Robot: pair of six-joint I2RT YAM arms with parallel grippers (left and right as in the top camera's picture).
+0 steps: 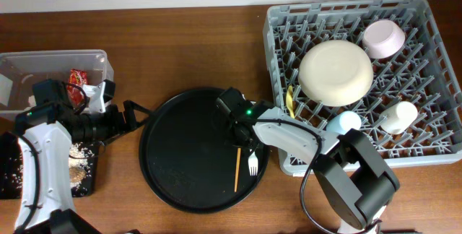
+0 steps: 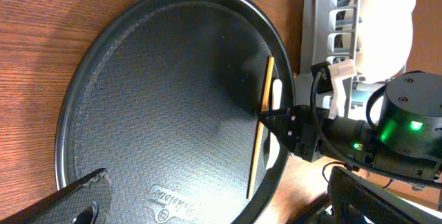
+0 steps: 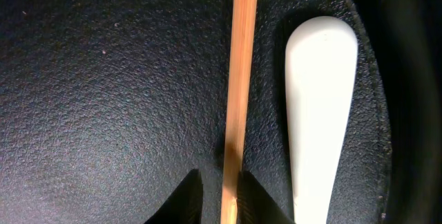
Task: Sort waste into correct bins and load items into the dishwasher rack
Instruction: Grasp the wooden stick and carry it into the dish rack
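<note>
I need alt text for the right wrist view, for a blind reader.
Close-up: a thin yellow utensil lies on the black tray, with the fingertips of the right gripper straddling its lower end. The handle of a white plastic fork lies beside it.

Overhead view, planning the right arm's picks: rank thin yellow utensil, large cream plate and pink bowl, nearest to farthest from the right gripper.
1. thin yellow utensil, between the fingers of the right gripper, on the round black tray.
2. large cream plate, in the dishwasher rack.
3. pink bowl, rack's far right corner.
</note>
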